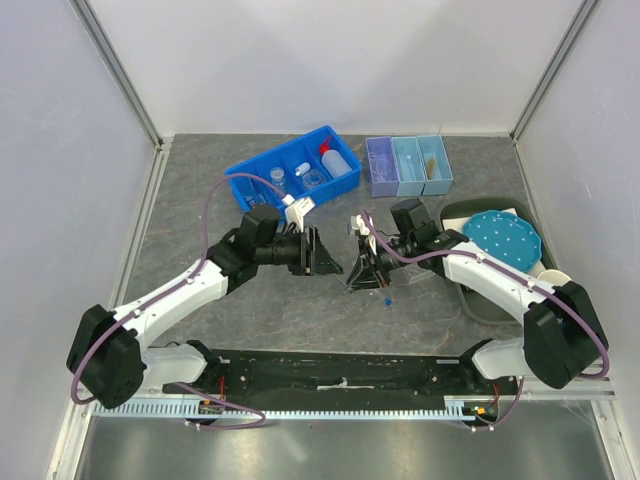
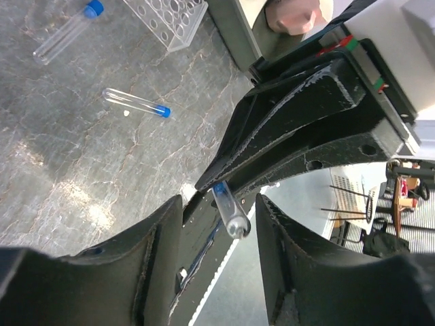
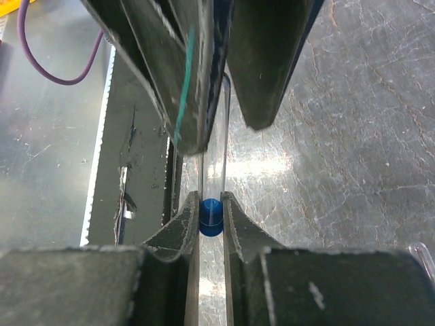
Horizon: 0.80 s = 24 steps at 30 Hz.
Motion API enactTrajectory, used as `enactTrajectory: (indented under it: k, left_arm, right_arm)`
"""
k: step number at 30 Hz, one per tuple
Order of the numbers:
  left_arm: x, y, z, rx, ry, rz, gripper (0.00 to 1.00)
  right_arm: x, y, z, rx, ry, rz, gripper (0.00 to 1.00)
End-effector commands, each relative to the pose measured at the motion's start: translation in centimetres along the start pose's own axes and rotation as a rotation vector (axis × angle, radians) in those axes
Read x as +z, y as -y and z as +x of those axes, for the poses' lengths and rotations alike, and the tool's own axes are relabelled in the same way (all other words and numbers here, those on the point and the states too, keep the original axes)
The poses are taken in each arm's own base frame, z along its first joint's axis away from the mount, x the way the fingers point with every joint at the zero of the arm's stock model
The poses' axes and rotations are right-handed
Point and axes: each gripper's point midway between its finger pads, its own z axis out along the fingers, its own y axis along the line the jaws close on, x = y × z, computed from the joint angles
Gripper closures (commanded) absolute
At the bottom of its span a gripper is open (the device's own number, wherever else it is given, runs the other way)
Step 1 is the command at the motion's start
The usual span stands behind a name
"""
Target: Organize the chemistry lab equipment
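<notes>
Chemistry lab equipment is spread over the grey marbled tabletop (image 1: 300,315). At the far side a blue bin (image 1: 245,183) is set, and in it the white red-capped squeeze bottle (image 1: 338,163) and small glass flasks (image 1: 314,178) are kept. Just to its right a row of three pale small bins (image 1: 382,160) is lined up, with a tan stick (image 1: 431,163) laid in the rightmost one. A teal dotted plate (image 1: 502,237) is placed near the right edge.

The clear tube rack (image 2: 170,17) is stood on the tabletop; only one corner of it is shown in the left wrist view. Two blue-capped test tubes (image 2: 68,30) (image 2: 136,103) are laid flat near it, apart from each other.

A third test tube (image 2: 230,210) is held above the tabletop between the two arms. Its blue cap (image 3: 210,217) is pinched by the right fingers (image 3: 238,224), which are pressed onto it from both sides. Its rounded glass end is pointed toward the left arm and is placed between the left fingers (image 2: 146,265), which are spread, with a gap seen on either side of the tube.
</notes>
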Motion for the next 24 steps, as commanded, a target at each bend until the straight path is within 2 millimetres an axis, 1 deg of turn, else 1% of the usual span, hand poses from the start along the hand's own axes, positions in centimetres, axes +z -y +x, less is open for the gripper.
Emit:
enactTrajectory:
  k: [1,2,6,7,12,18,19,23,24]
  left_arm:
    - [0.6,2.1,-0.6,0.033,-0.015,0.069,0.48]
    - [0.8,2.1,-0.4,0.032,-0.023,0.067,0.49]
    - [0.9,1.8,-0.3,0.038,-0.022,0.049,0.57]
    - [0.9,1.8,-0.3,0.037,-0.021,0.046,0.58]
    - [0.7,1.5,-0.3,0.044,-0.015,0.018,0.58]
    - [0.5,1.3,-0.7,0.096,0.0,-0.032,0.58]
    - [0.5,1.0,-0.4,0.107,-0.009,-0.05,0.59]
    - [0.5,1.1,-0.3,0.136,-0.011,-0.067,0.67]
    - [0.5,1.2,-0.3,0.139,-0.014,-0.066,0.68]
  right_arm:
    - [0.1,-0.1,-1.9,-0.075,0.03,-0.029,0.88]
    - [0.1,-0.1,-2.0,-0.076,0.031,-0.027,0.88]
    - [0.3,0.0,-1.7,-0.07,0.023,-0.031,0.88]
    - [0.3,0.0,-1.6,-0.069,0.02,-0.033,0.88]
    - [0.6,-0.2,-1.3,-0.067,0.008,-0.044,0.88]
    - [0.9,-0.1,-1.0,-0.064,-0.008,-0.046,0.88]
    - [1.0,-0.1,-0.9,-0.063,-0.011,-0.048,0.88]
    - [1.0,0.0,-0.8,-0.061,-0.018,-0.044,0.87]
    - [1.0,0.1,-0.8,-0.061,-0.019,-0.041,0.87]
